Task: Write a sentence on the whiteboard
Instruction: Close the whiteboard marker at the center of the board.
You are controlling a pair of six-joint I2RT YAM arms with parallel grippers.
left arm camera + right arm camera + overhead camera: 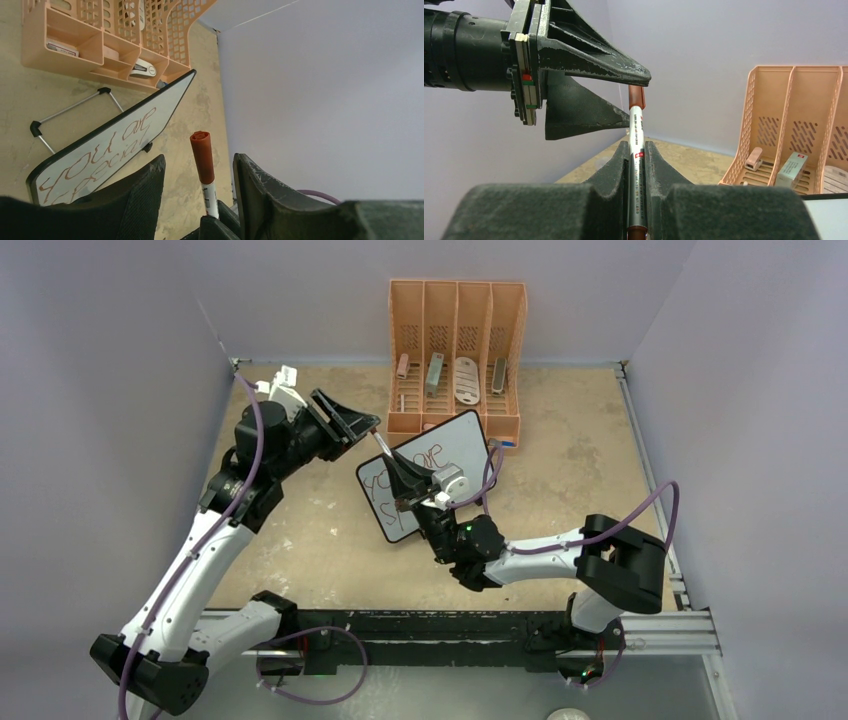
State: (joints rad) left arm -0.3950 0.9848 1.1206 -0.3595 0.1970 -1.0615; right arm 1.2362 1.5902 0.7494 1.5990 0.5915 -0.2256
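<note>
top view: the whiteboard [462, 440] stands tilted on the tan table [300, 530], just on the near side of the orange organizer [457, 310], with the sentence [425, 455] on its face. the right gripper [402, 478] hangs over the board's left part, clamped on a marker [388, 452]. the left gripper [362, 432] sits at the marker's far-left end.

left wrist view: the left fingers [145, 190] stand apart on either side of the red-brown cap [201, 155], with a gap on each side. the board lies to the left and reads "you are special" in two lines.

right wrist view: the right fingers [614, 165] press the marker's barrel from both sides. the cap sits between the left claw's spread fingers.
</note>
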